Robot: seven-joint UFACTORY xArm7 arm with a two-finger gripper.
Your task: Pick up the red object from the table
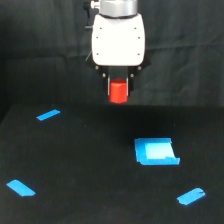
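The red object (118, 92) is a small stubby bright-red block held between the fingers of my gripper (119, 92). The gripper is shut on it and hangs below the white arm housing (118, 39), well above the table (75, 165). The block is clear of the black surface, in front of the black cloth backdrop. The fingers cover its upper sides; its lower part shows below them.
A blue square patch (156, 151) lies on the table to the exterior view's right of centre. Blue tape strips lie at the far left (48, 115), the near left (21, 188) and the near right (191, 196).
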